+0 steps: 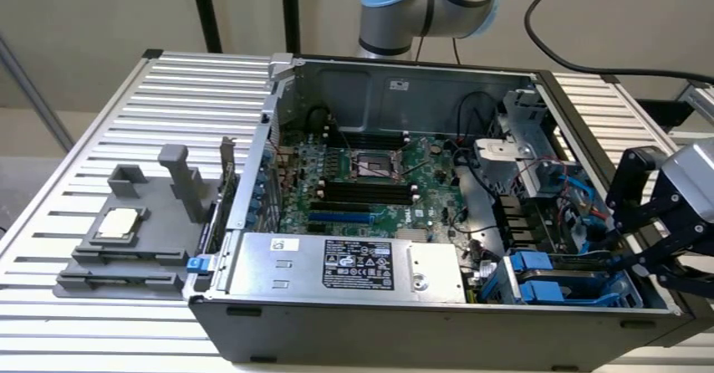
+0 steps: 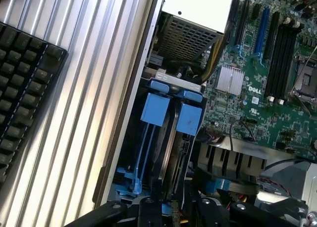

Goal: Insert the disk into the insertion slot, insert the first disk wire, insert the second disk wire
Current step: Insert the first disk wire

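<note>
The insertion slot (image 1: 558, 283) is the dark drive cage with blue latches in the front corner of the open computer case, at the exterior view's right. In the wrist view the disk (image 2: 156, 110) stands edge-on inside the slot (image 2: 130, 138), its blue carrier end showing next to a second blue tab (image 2: 190, 119). My gripper (image 1: 628, 247) hangs just beside and above the cage with its black fingers (image 2: 106, 213) spread apart, open, and nothing between them. Blue cables (image 1: 576, 196) and thin red and black disk wires (image 2: 277, 180) lie loose behind the cage.
A silver power-supply box (image 1: 346, 264) fills the case front beside the cage, with the green motherboard (image 1: 369, 181) behind it. A grey fixture block (image 1: 134, 231) stands on the slatted table (image 1: 112, 114). A black keyboard (image 2: 25, 78) lies outside the case wall.
</note>
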`<state>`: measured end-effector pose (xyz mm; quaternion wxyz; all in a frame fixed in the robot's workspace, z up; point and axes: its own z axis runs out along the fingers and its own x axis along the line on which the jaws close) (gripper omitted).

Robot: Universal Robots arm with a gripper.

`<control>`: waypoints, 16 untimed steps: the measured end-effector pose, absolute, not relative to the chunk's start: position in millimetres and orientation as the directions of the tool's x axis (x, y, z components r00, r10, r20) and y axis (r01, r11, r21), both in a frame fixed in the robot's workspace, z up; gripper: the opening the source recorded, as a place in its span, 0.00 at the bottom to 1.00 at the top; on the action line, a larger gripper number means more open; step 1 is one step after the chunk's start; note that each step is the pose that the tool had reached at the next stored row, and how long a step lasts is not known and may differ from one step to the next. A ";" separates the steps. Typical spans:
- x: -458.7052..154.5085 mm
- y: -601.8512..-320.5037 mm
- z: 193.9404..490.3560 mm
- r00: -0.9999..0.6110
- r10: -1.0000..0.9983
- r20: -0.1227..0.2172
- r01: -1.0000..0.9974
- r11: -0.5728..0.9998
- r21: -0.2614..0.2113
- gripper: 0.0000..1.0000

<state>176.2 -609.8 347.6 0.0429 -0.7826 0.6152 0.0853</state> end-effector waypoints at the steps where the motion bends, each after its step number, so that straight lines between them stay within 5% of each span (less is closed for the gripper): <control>1: 176.2 -609.2 347.2 0.229 -0.955 -0.189 -0.970 -0.240 0.037 0.32; 6: 176.2 -607.2 345.2 0.232 -0.952 -0.200 -0.969 -0.243 0.034 0.32; 16: 172.3 -606.3 349.2 0.236 -0.950 -0.205 -0.968 -0.248 0.033 0.16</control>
